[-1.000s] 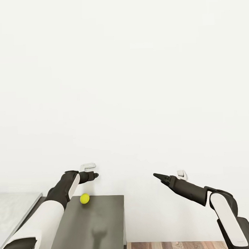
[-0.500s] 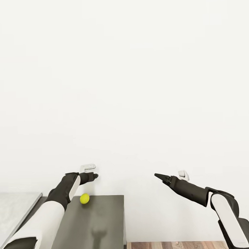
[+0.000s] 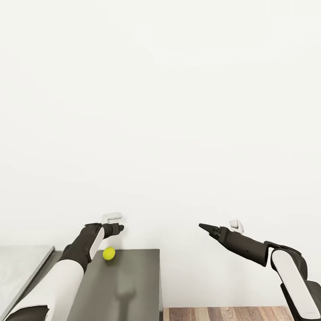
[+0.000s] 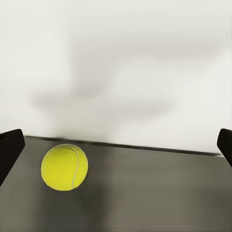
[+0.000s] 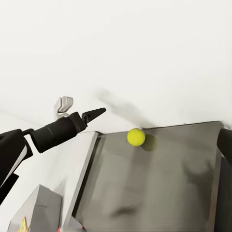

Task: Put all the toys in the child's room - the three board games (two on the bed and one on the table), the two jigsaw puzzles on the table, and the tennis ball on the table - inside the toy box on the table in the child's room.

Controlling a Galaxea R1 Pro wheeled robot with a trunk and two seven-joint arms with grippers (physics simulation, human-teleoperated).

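On the dark grey tabletop (image 3: 124, 283), close to its back edge by the white wall (image 3: 177, 108), the tennis ball (image 3: 108, 253) sits alone, the left claw (image 3: 117, 229) hovering above it. From the left wrist, the ball (image 4: 64, 166) lies between widely parted fingertips (image 4: 9, 150), nearer one, untouched. Past the tabletop's right edge, over wood floor (image 3: 223, 315), the right claw (image 3: 204, 227) hangs wide open; from its wrist a grey box corner (image 5: 41, 212) shows.
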